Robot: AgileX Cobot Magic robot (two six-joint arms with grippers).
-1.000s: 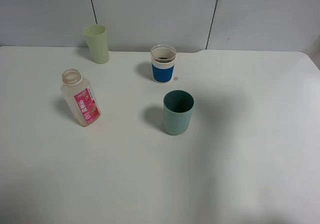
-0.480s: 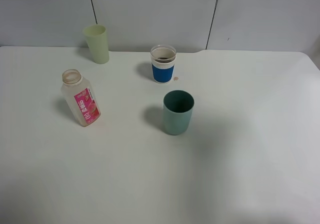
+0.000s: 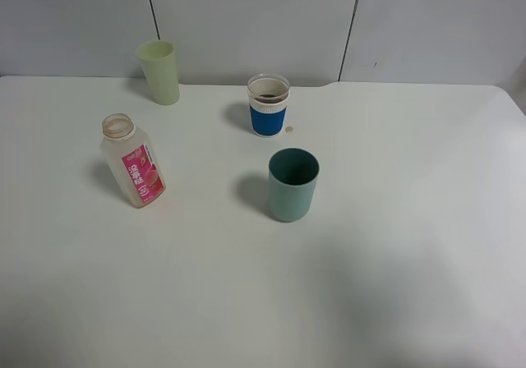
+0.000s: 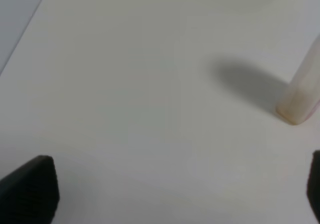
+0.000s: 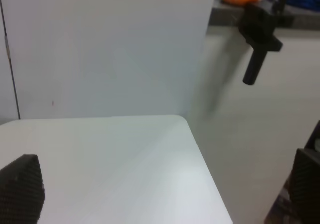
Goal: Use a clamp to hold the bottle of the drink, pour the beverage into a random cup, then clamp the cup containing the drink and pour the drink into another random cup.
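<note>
The bottle of the drink stands upright and uncapped at the table's left, looking empty; its base also shows in the left wrist view. The plain teal cup stands mid-table, its inside dark. Behind it is the blue-banded white cup, holding the dark beverage. Neither arm appears in the high view. My left gripper is open over bare table, short of the bottle. My right gripper is open and faces the table's far corner and the wall, holding nothing.
A pale green tumbler stands at the back left, by the wall. A small brown drop lies on the table beside the blue-banded cup. Beyond the table's right edge, a black fitting hangs from a ledge.
</note>
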